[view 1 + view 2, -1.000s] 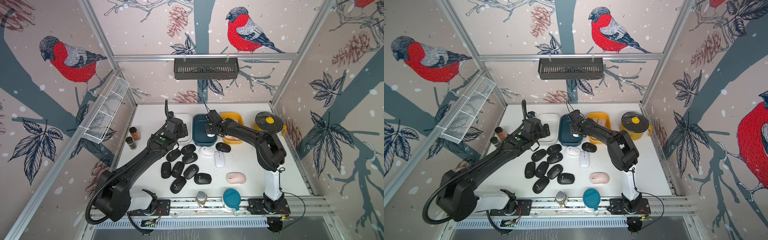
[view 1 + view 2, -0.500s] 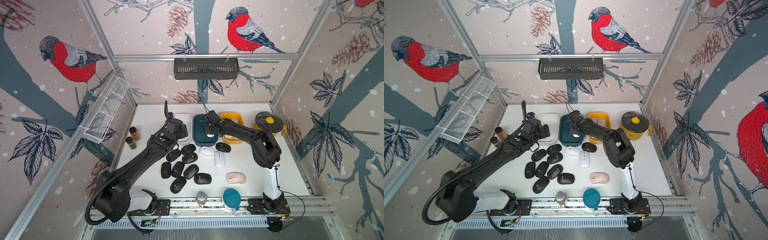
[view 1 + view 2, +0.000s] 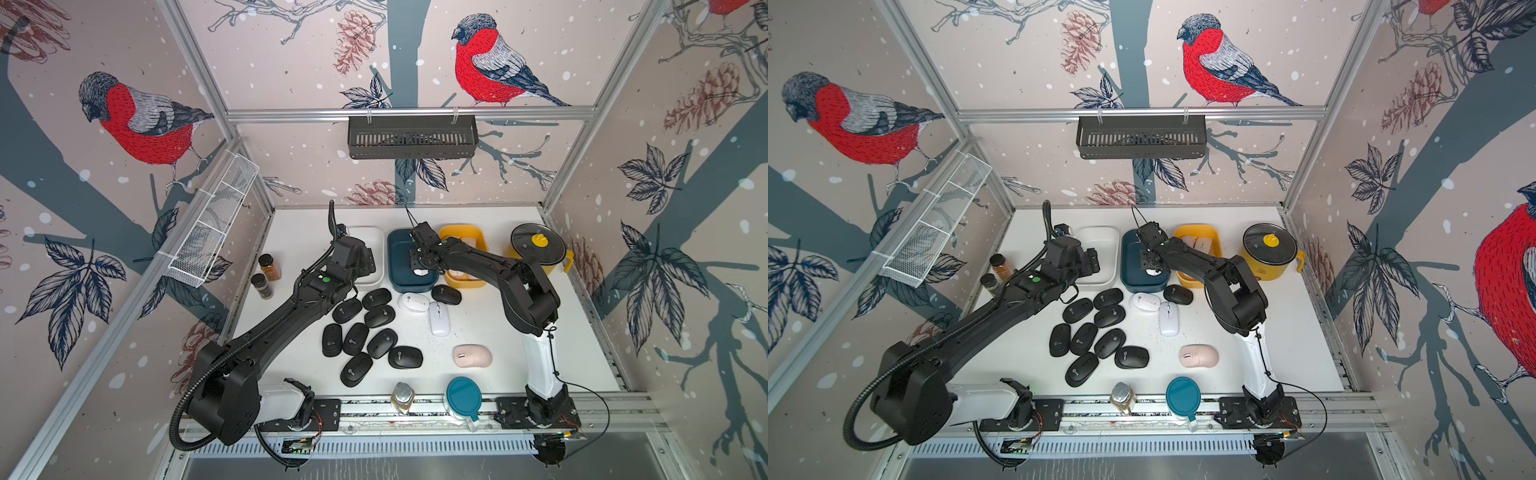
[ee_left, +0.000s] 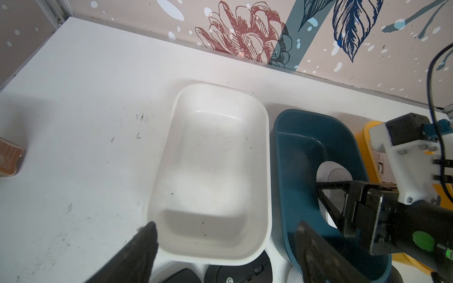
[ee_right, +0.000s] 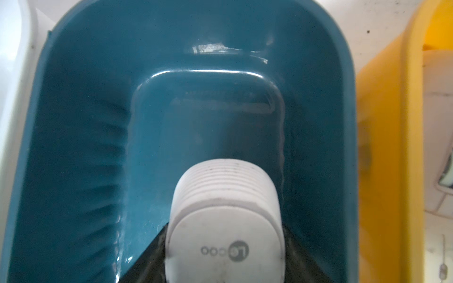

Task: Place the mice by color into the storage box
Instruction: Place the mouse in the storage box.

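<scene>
Three storage boxes stand in a row at the back: a white box (image 3: 369,235), a teal box (image 3: 398,249) and a yellow box (image 3: 449,231) holding pale pink mice (image 3: 1198,243). My right gripper (image 3: 420,271) is shut on a white mouse (image 5: 225,215), low inside the teal box (image 5: 73,122). My left gripper (image 4: 226,225) is open with nothing in it, at the near rim of the white box (image 4: 245,264). Several black mice (image 3: 357,332) lie in a cluster mid-table. Two white mice (image 3: 413,302) (image 3: 439,318), a black mouse (image 3: 446,294) and a pink mouse (image 3: 472,356) lie loose.
A yellow pot with a glass lid (image 3: 538,249) stands at the back right. Two spice jars (image 3: 266,274) are by the left wall. A small jar (image 3: 402,397) and a round teal lid (image 3: 464,397) sit at the front edge.
The right arm's elbow has shifted a little while its gripper keeps the white mouse inside the teal box. The left arm has not moved.
</scene>
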`<state>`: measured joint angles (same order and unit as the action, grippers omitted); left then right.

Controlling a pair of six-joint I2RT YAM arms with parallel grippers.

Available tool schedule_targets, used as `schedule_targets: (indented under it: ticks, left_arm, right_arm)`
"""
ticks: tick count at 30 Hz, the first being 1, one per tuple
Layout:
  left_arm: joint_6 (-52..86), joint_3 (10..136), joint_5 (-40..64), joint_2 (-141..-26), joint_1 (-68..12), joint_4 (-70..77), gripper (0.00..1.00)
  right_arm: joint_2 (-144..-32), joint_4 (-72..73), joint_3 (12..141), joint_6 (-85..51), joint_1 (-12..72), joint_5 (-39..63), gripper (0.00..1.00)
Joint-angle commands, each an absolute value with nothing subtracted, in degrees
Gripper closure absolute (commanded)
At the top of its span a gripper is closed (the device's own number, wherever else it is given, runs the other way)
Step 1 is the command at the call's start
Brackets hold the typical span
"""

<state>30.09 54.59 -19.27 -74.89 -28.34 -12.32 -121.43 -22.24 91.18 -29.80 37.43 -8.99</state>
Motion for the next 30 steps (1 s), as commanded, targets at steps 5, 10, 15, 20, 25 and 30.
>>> schedule_targets:
  ticks: [5, 10, 15, 20, 25, 30]
  left_arm:
    - [31.1, 54.8, -18.9, -74.4, -28.3, -11.6, 0.13]
    - [31.1, 54.5, -18.4, -74.3, -28.3, -11.7, 0.13]
    - [31.3, 54.0, -18.1, -73.8, -28.3, -11.7, 0.13]
    - [31.4, 53.4, -18.0, -73.4, -28.3, -11.3, 0.13]
    - [31.6, 53.5, -17.8, -73.7, -28.2, -11.2, 0.13]
    - [31.6, 53.5, -17.8, -73.7, -28.2, -11.2, 0.13]
  right_arm:
    - [-121.6, -23.2, 92.7, -29.7, 38.4, -9.8, 0.41]
    - [-121.0, -24.0, 92.7, -30.1, 39.4, -10.5, 0.40]
    - [-120.8, -24.1, 91.6, -30.8, 39.4, -10.3, 0.40]
    - [-121.1, -24.3, 91.2, -31.3, 39.4, -10.4, 0.40]
    - [-122.1, -24.9, 91.8, -31.3, 39.4, -10.5, 0.38]
    - [-123.1, -25.5, 92.4, -31.3, 39.4, -10.7, 0.38]
